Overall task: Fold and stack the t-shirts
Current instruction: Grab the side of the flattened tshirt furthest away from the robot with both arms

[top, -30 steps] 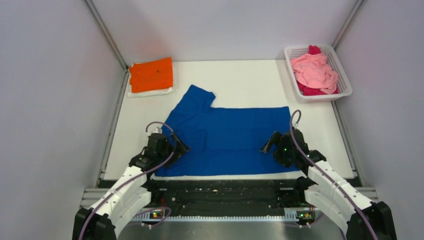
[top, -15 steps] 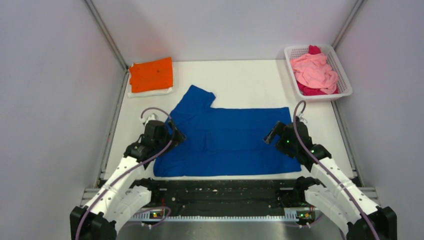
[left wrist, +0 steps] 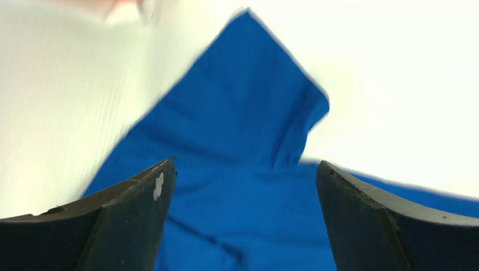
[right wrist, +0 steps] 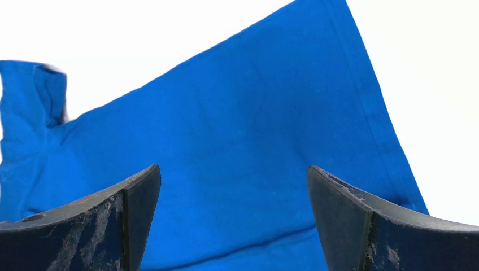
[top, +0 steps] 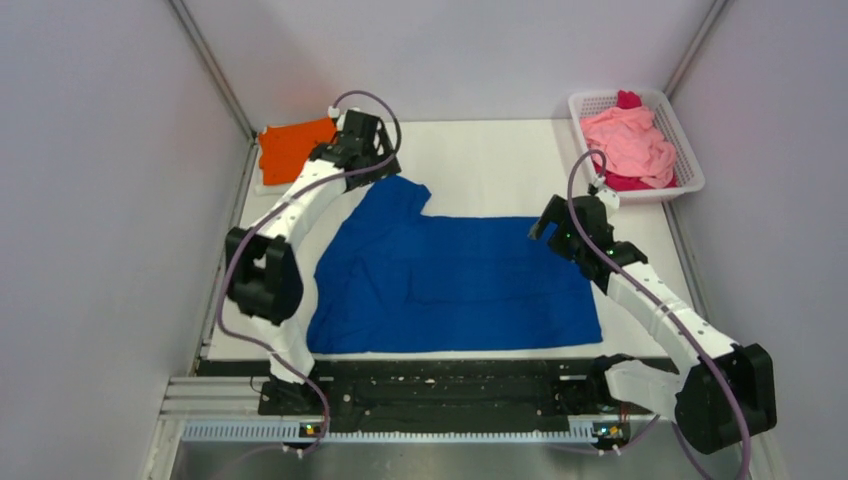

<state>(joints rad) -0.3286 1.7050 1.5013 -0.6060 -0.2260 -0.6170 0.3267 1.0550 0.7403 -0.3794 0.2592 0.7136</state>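
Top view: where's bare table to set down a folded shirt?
Free: the far strip of table between the orange t-shirt and the basket, beyond the blue t-shirt. Crowded: the far-left corner, where the left gripper hovers.

The left arm [top: 300, 200] reaches far forward, its elbow out over the left part of the table. The left gripper [top: 383, 165] has its jaws spread wide apart. The right arm [top: 655, 305] extends less far forward. The right gripper [top: 540, 222] points inward, its jaws likewise wide apart.
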